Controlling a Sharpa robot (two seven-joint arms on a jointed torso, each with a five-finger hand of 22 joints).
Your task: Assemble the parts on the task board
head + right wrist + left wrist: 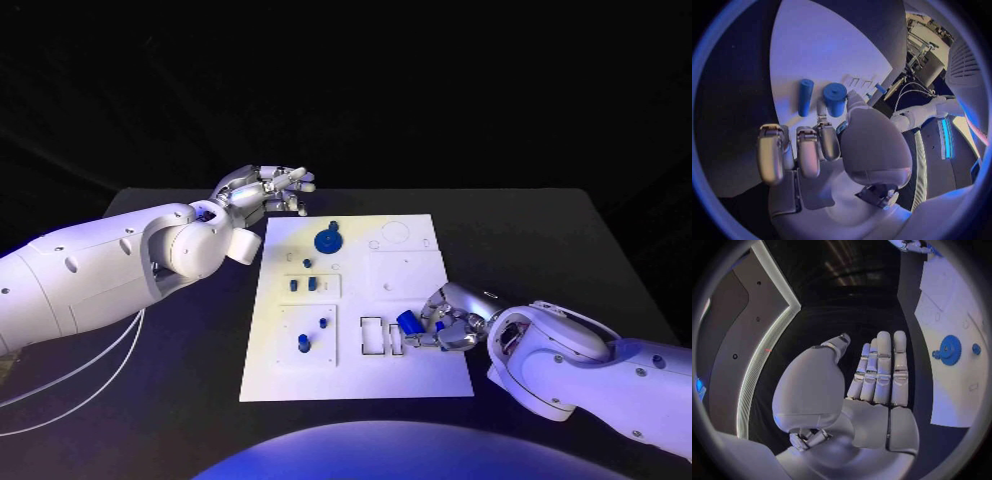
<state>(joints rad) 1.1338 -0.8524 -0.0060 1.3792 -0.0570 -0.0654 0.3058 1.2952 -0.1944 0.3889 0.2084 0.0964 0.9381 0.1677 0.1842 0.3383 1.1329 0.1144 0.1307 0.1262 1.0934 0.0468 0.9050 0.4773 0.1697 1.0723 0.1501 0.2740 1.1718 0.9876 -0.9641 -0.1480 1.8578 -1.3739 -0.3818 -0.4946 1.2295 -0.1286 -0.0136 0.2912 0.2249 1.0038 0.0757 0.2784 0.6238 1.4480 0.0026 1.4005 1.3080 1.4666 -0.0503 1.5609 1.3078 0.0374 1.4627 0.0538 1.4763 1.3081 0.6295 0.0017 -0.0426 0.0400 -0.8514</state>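
task board sits between both hands; gear just right of left hand; cylinder at right hand's fingers

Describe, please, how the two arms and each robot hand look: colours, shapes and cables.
Both arms have smooth, rounded white shells with small dark dots like screw holes. Thin white cables hang below the left arm. The left robot hand and the right robot hand are silver, with segmented metallic fingers and a bulbous pale thumb base.
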